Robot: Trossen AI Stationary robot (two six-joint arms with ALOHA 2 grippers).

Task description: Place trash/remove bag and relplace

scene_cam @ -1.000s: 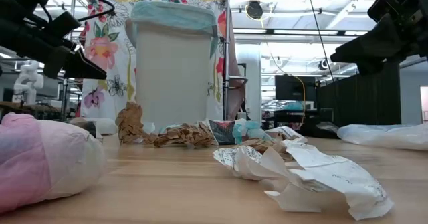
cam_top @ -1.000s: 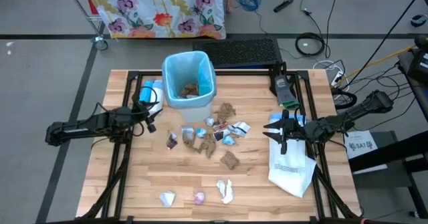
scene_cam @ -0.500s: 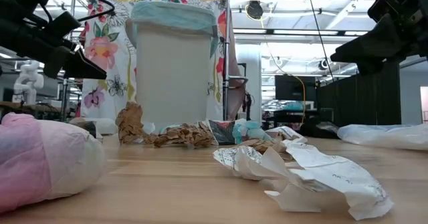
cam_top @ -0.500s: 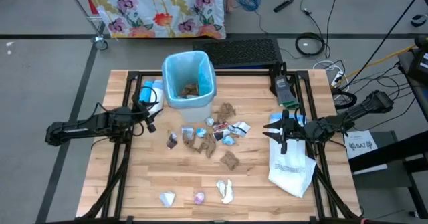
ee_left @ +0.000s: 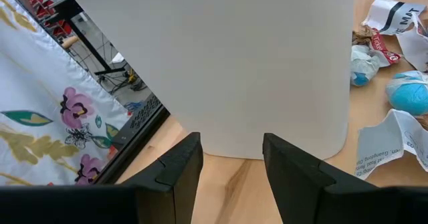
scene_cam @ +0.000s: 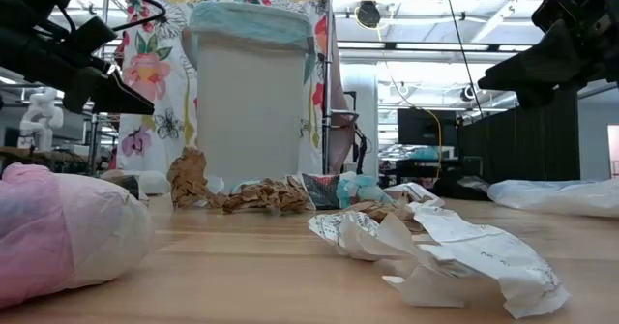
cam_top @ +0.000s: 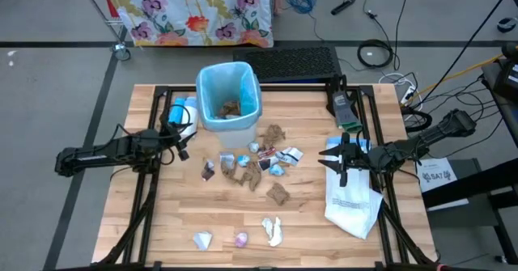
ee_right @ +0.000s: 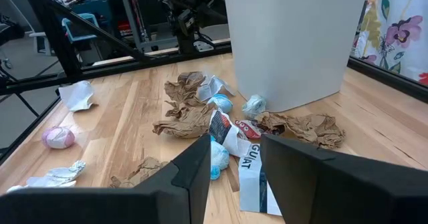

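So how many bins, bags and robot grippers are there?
Bins: 1, the white bin
Bags: 2, the blue bag lining the bin and the white bag on the table
Grippers: 2, the left gripper near the bin and the right gripper above the white bag
Total: 5

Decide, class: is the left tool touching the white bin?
Apart. The left wrist view shows bare wood between the left tool and the white bin.

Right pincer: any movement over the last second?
No. In the high view the right pincer sits at the same spot over the white bag, open and holding nothing, level with the same scraps beside the bin.
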